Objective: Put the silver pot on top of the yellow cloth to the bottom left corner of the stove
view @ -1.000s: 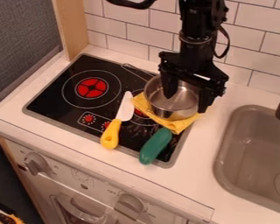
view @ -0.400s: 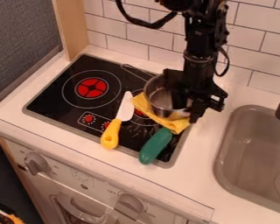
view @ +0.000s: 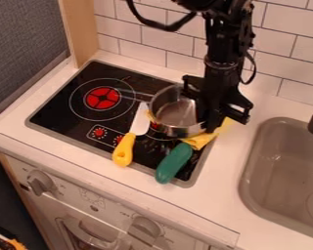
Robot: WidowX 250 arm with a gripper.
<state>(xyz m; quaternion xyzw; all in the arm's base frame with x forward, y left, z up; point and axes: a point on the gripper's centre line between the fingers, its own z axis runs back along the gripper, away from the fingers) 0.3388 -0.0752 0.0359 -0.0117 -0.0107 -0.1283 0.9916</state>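
The black gripper [view: 209, 119] hangs over the right side of the stove [view: 90, 131], at the right rim of the silver pot [view: 175, 113]. It is shut on that rim, and the arm hides part of the pot's right side. The pot is over the right-hand burners, its handle pointing left toward the rear-left burner. The yellow cloth [view: 200, 141] shows beneath the pot's front edge and out to the right, with the rest hidden by pot and gripper.
A knife [view: 123, 149] with a yellow handle lies left of the pot, its blade close to it. A green toy vegetable [view: 174, 163] rests at the stove's front right. The sink [view: 277, 171] is at the right, and a tiled wall [view: 143, 48] stands behind.
The gripper came down slightly at the pot and closed on its rim. The pot has shifted left and turned, its handle swinging toward the left burner. More cloth shows at right.
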